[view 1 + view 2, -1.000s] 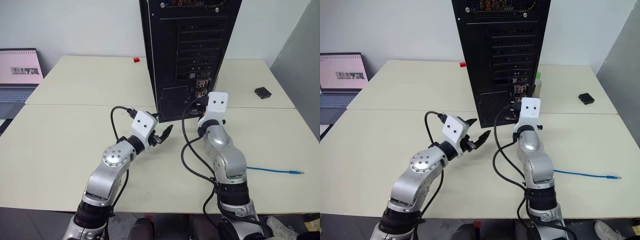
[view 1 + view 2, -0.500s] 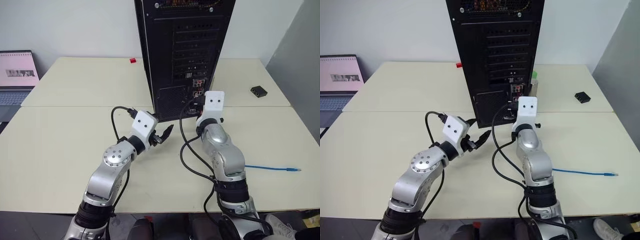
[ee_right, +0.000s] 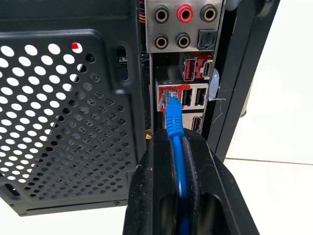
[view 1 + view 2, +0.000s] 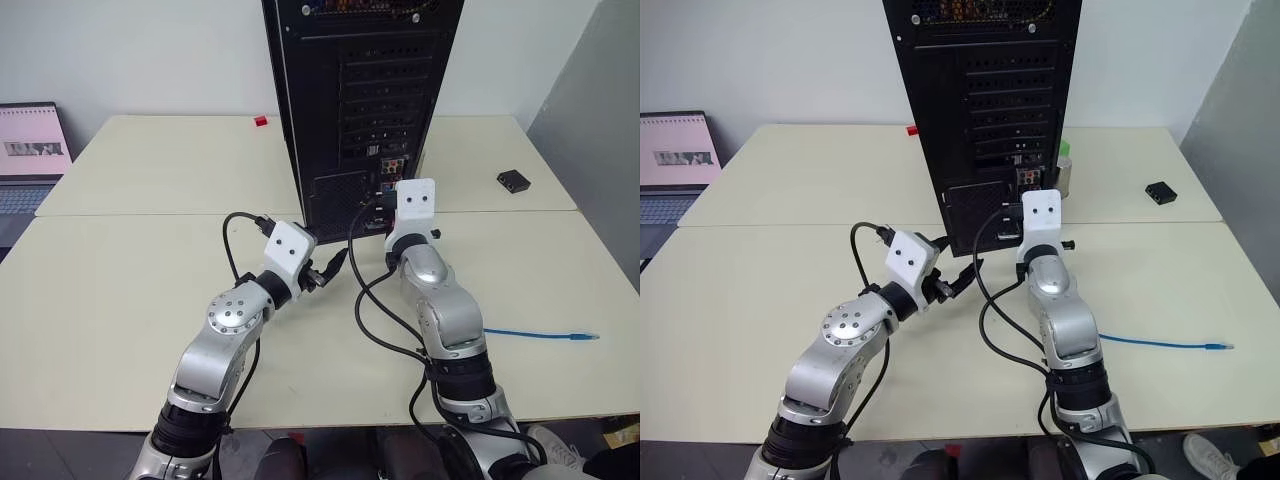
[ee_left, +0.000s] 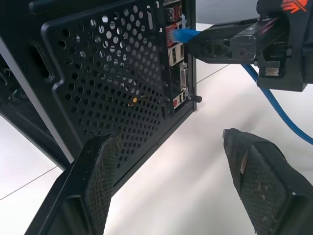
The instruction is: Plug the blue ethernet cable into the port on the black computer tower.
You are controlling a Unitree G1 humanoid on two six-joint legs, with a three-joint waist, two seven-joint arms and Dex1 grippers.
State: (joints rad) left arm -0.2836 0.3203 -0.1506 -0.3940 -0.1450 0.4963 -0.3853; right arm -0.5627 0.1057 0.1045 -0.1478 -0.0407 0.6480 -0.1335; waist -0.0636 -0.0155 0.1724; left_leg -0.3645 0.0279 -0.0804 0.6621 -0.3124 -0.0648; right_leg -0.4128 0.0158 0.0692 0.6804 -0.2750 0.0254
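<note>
The blue ethernet cable (image 3: 172, 117) now has its plug tip at the port (image 3: 168, 95) on the black computer tower (image 4: 360, 90), nearer than a second ago, clenched in the right end effector (image 3: 177, 142). The left end effector (image 5: 176, 171) hangs released beside the mesh vent (image 5: 112, 83). Cable slack trails right across the bench (image 4: 120, 280); a small black box (image 4: 512, 180) lies far right.

The right gripper (image 3: 177, 147) and the blue ethernet cable (image 3: 172, 115) blocked the port (image 3: 168, 96) on the black computer tower (image 4: 360, 90), while the table (image 4: 130, 280) lay bare beside the left gripper (image 4: 330, 268).
</note>
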